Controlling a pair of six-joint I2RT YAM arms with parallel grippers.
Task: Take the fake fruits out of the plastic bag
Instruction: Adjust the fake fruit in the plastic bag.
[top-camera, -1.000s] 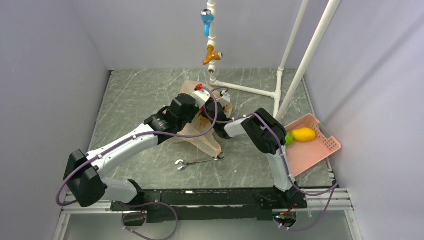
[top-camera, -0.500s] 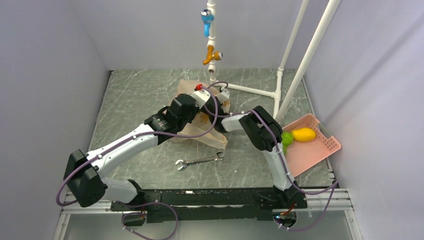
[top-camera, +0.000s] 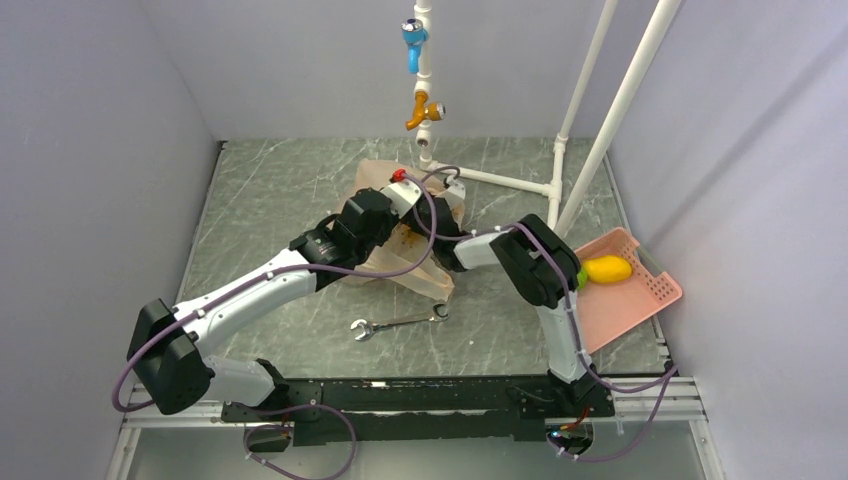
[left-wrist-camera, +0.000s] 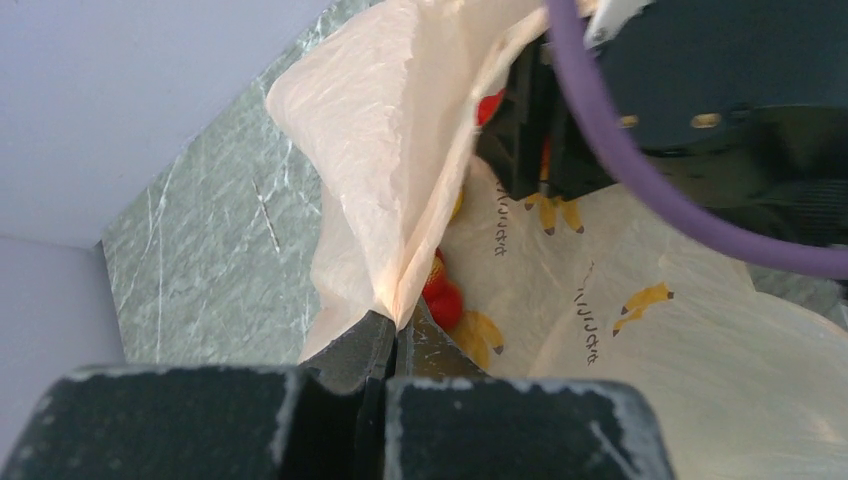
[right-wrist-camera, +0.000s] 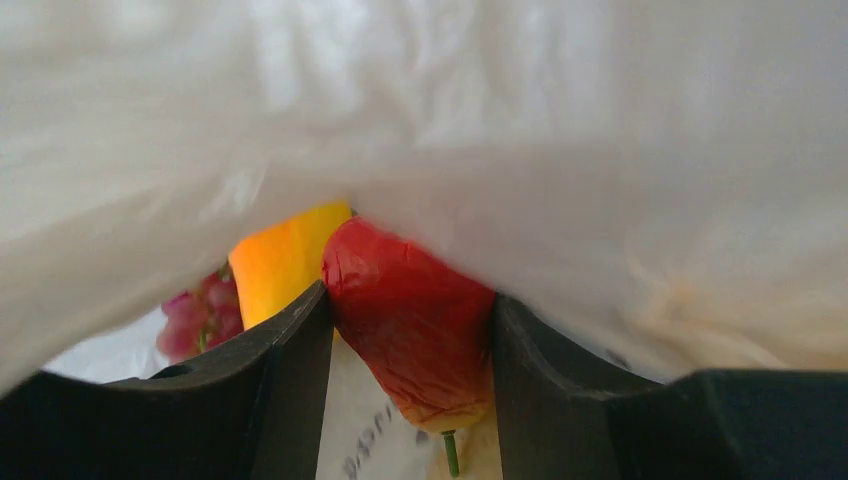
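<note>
The peach plastic bag (top-camera: 398, 262) lies mid-table. My left gripper (top-camera: 447, 193) is shut on its upper edge and holds the mouth up; in the left wrist view the jaws (left-wrist-camera: 397, 328) pinch the bag film (left-wrist-camera: 380, 150), with small red fruits (left-wrist-camera: 445, 297) inside. My right gripper (top-camera: 438, 233) reaches into the bag mouth. In the right wrist view it (right-wrist-camera: 410, 335) is shut on a red fruit (right-wrist-camera: 400, 285) with a green stem. An orange-yellow fruit (right-wrist-camera: 283, 262) and a dark red grape bunch (right-wrist-camera: 200, 315) lie behind, under the bag film (right-wrist-camera: 450, 120).
A pink slotted basket (top-camera: 640, 300) at the right holds a yellow fruit (top-camera: 607, 269) and a green one, mostly hidden behind my right elbow. A wrench (top-camera: 395, 323) lies in front of the bag. White pipes (top-camera: 500, 180) and taps stand at the back.
My right arm shifted a little in the bag, then its elbow swung back right, covering more of the green fruit in the basket. The bag's near flap shifted right. The left arm barely moved.
</note>
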